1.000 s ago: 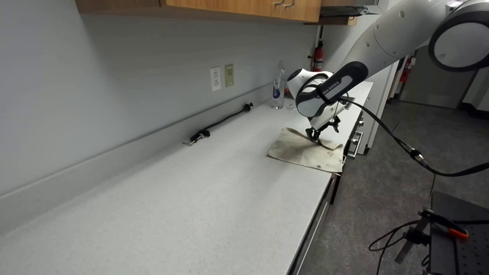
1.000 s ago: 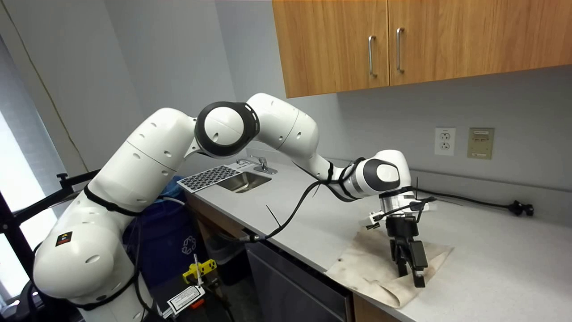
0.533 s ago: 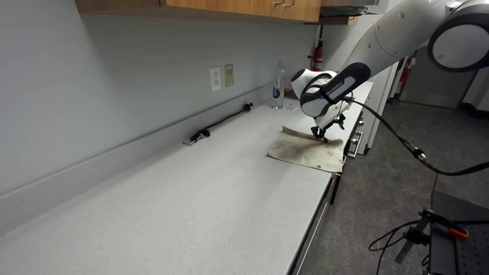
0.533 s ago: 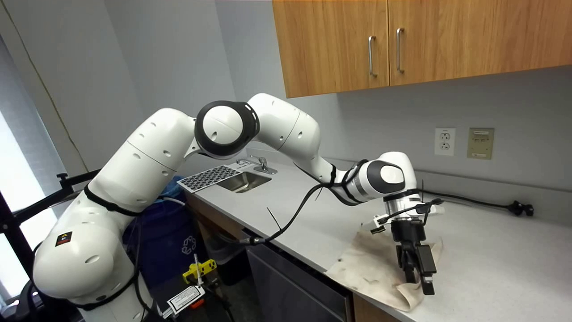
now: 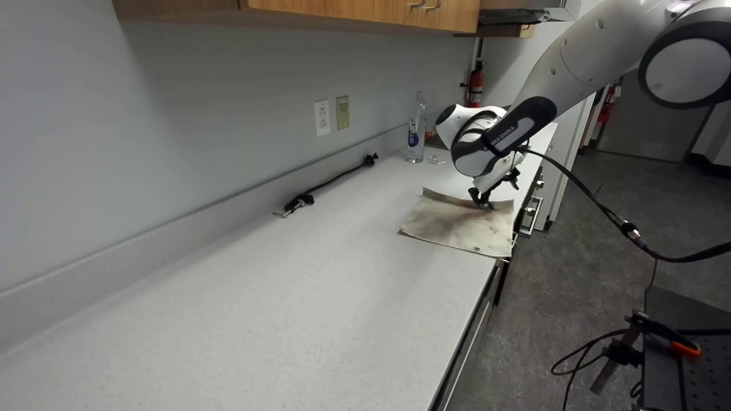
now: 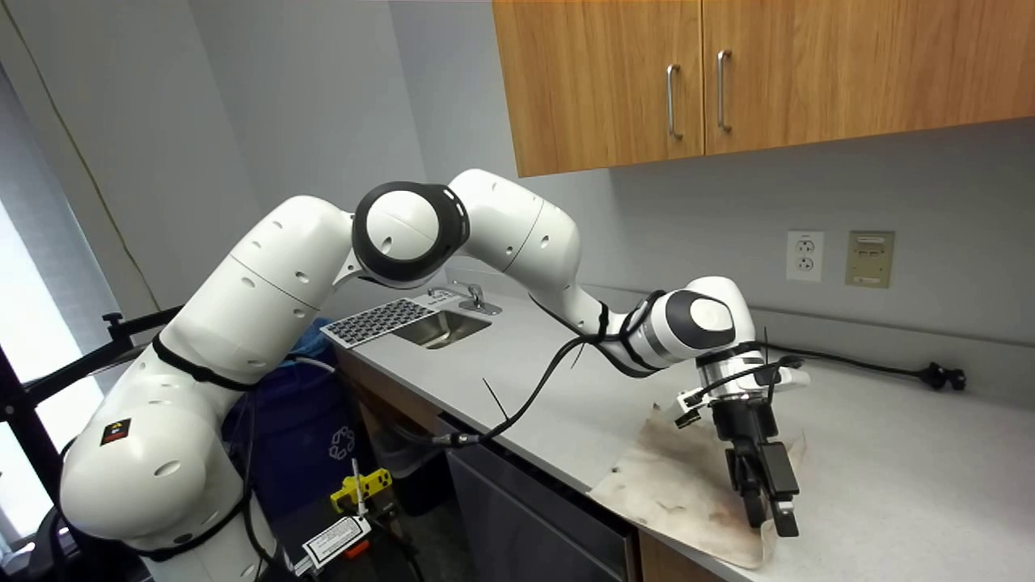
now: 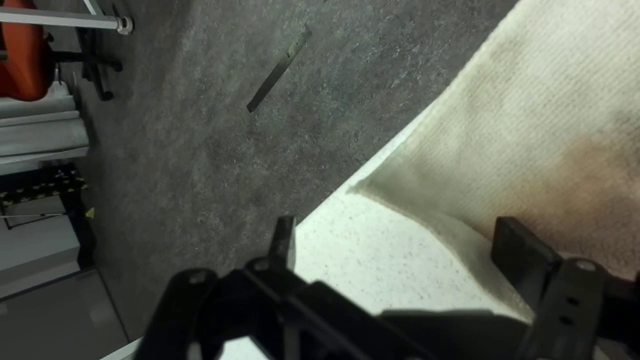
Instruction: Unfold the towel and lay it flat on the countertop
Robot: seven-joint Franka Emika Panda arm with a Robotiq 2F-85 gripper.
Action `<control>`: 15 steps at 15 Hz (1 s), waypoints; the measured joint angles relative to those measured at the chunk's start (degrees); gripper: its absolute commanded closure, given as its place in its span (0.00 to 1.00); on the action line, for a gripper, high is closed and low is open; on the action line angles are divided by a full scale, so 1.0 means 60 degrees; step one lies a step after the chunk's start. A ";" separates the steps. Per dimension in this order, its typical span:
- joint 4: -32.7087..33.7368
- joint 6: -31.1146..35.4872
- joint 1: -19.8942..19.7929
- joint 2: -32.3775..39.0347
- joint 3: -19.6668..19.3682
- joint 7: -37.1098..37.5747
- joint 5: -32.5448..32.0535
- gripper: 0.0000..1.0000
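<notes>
While the towel (image 5: 448, 225) lies almost flat at the front of the counter (image 5: 297, 285), the gripper (image 7: 400, 242) stands wide, with one finger (image 7: 522, 257) at the towel's raised border; better to press gently there, without dragging.

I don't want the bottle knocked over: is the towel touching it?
Apart: in an exterior view, a strip of the counter shows plainly between the towel and the bottle.

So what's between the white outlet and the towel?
In an exterior view, down from the outlet: wall, the backsplash, a black cord on the countertop, then only countertop up to the towel.
</notes>
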 measured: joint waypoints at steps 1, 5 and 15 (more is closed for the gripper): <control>0.0000 0.0000 0.0002 0.0006 -0.0002 0.0075 -0.0047 0.00; 0.0000 0.0007 0.0065 0.0014 -0.0042 0.0681 -0.0323 0.00; -0.1248 0.0681 0.0417 -0.1357 0.0248 0.0514 -0.0565 0.00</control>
